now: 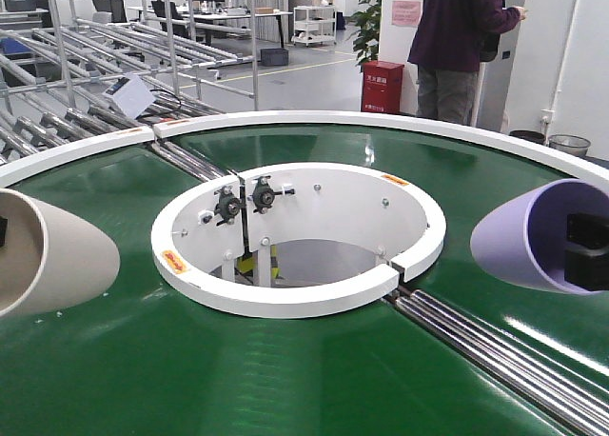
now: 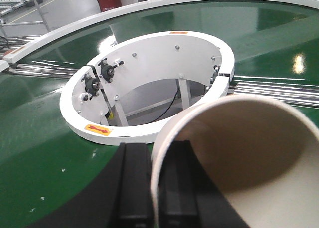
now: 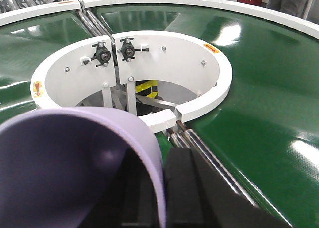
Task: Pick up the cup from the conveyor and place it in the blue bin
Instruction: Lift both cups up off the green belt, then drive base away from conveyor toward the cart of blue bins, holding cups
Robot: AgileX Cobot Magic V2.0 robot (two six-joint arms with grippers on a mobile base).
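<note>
Left wrist-mounted, cream cup (image 2: 249, 138) in left hand (image 2: 157, 188)

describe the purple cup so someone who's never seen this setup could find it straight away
Start at the conveyor, a glossy green ring-shaped belt around a white round opening. On its right side the right gripper grips the purple cup, tipped on its side over the belt. It is pale lilac, while the only other cup, the cream cup, is on the left.
</note>
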